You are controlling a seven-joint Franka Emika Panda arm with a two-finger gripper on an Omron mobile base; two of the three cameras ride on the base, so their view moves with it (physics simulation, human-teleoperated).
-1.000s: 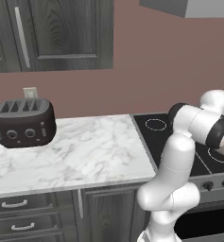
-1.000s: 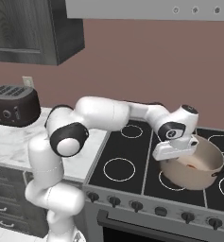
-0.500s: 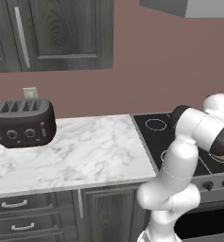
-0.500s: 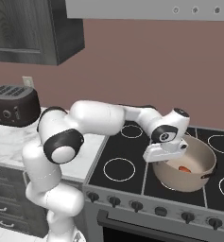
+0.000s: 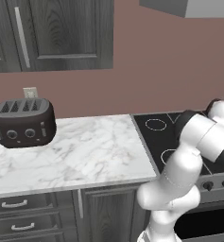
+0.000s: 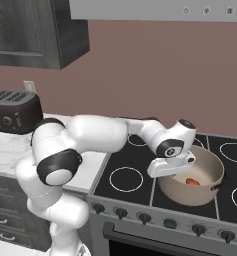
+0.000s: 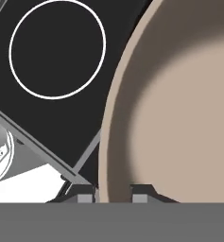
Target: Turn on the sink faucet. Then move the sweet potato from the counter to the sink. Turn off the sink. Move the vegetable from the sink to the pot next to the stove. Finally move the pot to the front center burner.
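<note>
A beige pot point(image 6: 210, 165) stands on the black glass stove point(image 6: 125, 155), with the orange-red sweet potato point(image 6: 191, 181) lying inside it. My gripper point(image 6: 169, 170) is at the pot's left rim, shut on it. In the hand view the pot's wall point(image 7: 179, 118) curves up on the right, and the gripper point(image 7: 113, 197) has one dark fingertip point(image 7: 85, 196) outside the rim and the other inside. The sink faucet is out of view.
A white burner ring point(image 6: 126, 179) lies left of the pot, also seen as a burner ring point(image 7: 56, 47) in the hand view. Dark knobs point(image 6: 121, 212) line the steel front. A dark toaster point(image 5: 23, 123) stands on the marble counter point(image 5: 85, 156) to the left.
The gripper has carried the pot a little to the left across the cooktop, and the arm's elbow has swung with it. The sweet potato has stayed inside the pot.
</note>
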